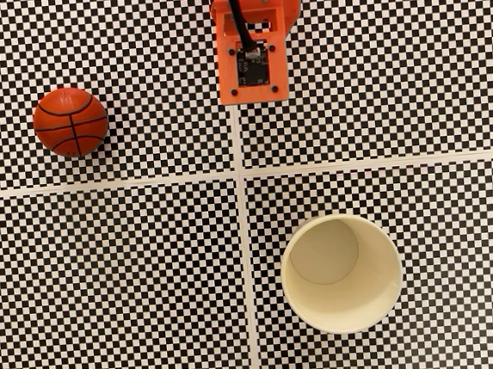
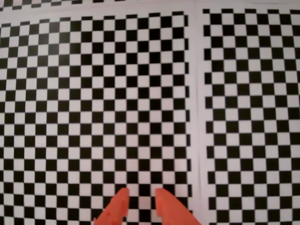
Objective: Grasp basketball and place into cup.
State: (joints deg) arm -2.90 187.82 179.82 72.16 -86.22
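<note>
In the fixed view the basketball (image 1: 70,122), orange-red with black seams, rests on the checkerboard at the upper left. Lower right of centre stands the upright cream-white cup (image 1: 374,287), with nothing inside it. The arm's orange body (image 1: 251,63) reaches in from the top edge, between the two and well apart from both. In the wrist view my gripper (image 2: 142,193) shows only as two orange fingertips (image 2: 121,199) at the bottom edge. A narrow gap separates them and nothing is held between. Neither ball nor cup appears in that view.
The table is covered by black-and-white checkerboard sheets split by pale seams (image 1: 245,236) that cross near the middle. A cable and a small circuit board (image 1: 251,63) sit on the arm's body.
</note>
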